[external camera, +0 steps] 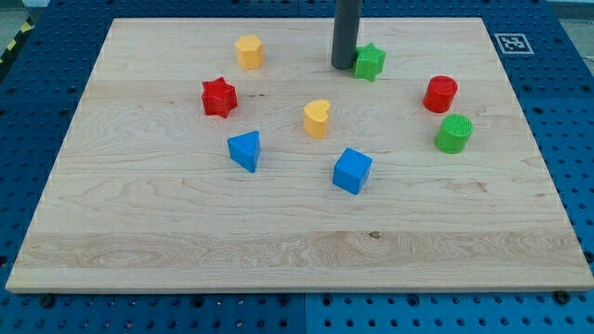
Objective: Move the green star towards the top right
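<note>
The green star lies near the view's top, a little right of centre, on the wooden board. My tip stands right at the star's left side, touching it or nearly so. The dark rod rises straight up out of the view's top.
A yellow hexagon block at top left, a red star, a yellow heart, a blue triangle, a blue cube, a red cylinder and a green cylinder at right.
</note>
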